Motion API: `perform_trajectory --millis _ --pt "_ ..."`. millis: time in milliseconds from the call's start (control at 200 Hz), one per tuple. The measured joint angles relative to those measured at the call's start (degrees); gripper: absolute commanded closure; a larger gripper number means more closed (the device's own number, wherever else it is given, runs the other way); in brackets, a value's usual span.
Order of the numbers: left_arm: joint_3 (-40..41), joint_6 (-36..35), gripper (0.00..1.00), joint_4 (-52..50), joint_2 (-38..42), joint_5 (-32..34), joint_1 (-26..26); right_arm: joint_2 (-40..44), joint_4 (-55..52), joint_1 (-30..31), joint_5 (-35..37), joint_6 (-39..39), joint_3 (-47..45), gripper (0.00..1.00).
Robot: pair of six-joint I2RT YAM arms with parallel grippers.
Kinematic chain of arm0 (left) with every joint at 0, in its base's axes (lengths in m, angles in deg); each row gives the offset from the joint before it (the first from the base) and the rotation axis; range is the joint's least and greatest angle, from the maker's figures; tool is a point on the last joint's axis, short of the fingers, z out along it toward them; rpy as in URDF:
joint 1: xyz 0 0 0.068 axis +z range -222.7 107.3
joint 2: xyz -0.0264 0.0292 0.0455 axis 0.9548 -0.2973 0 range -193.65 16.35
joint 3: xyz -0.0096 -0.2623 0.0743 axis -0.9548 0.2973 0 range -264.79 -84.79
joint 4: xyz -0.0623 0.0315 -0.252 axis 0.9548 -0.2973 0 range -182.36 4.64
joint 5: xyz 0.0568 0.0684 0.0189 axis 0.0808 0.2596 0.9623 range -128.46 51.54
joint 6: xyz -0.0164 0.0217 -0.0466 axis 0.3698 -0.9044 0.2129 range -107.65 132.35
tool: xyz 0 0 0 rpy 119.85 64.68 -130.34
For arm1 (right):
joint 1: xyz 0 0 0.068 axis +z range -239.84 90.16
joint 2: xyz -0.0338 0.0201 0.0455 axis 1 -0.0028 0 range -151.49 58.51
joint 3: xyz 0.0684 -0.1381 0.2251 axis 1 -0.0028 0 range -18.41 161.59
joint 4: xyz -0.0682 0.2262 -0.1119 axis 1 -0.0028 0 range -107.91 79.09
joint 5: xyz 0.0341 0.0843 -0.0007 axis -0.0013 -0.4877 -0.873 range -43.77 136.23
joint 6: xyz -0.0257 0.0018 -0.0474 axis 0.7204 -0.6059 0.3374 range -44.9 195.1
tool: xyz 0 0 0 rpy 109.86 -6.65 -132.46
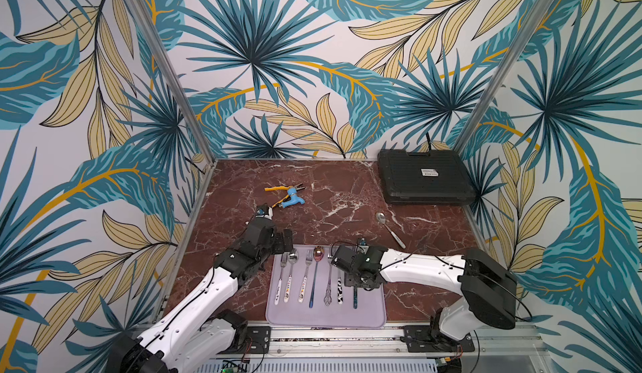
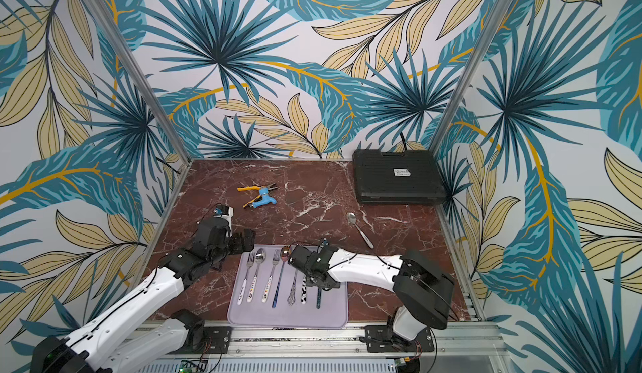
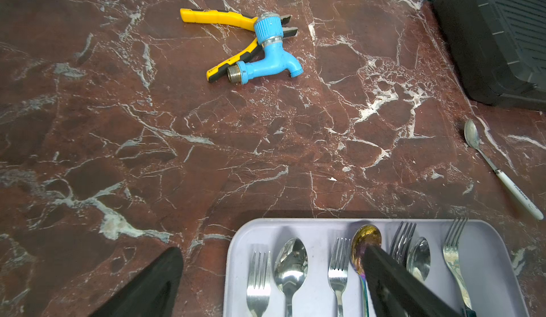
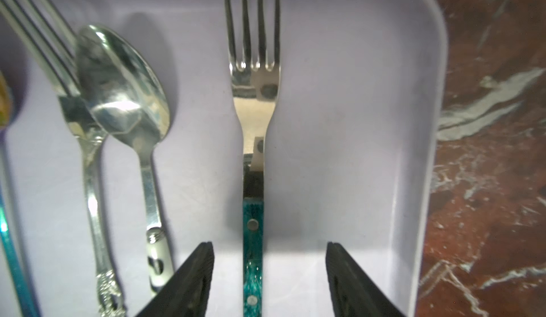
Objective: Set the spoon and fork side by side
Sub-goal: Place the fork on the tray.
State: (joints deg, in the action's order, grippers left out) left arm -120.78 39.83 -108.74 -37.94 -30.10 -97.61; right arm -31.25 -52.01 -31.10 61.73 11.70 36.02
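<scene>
The right hand [image 4: 269, 246] hangs low over the teal-handled steel fork [image 4: 253, 108]. Its jaws are partly parted, one on each side of the handle and clear of it, so it holds nothing. The fork lies flat in the lavender tray [image 4: 354, 123], last in a row of other forks and spoons, with bare tray between it and the side wall.

Its partner, I judge, is the white-handled steel spoon [image 1: 389, 229], alone on the red marble surface [image 1: 330, 197] and well apart from the tray. The left hand [image 3: 270, 252] hovers wide open and empty.

Fork placement looks done. The next move calls for fetching that spoon and laying it parallel in the gap.
</scene>
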Motion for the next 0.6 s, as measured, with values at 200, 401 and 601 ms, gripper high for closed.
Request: perform_trajectory --millis 200,401,601 --pt "0.0 0.0 0.0 0.0 0.0 0.0 0.0 5.3 -3.0 -4.2 1.9 4.7 2.3 0.23" --pt "0.0 0.0 0.0 0.0 0.0 0.0 0.0 10.2 -5.6 -14.1 2.6 13.5 3.2 0.17" --pt "0.0 0.0 0.0 0.0 0.1 0.0 0.0 10.1 -6.6 -26.0 2.2 24.3 5.6 0.16"
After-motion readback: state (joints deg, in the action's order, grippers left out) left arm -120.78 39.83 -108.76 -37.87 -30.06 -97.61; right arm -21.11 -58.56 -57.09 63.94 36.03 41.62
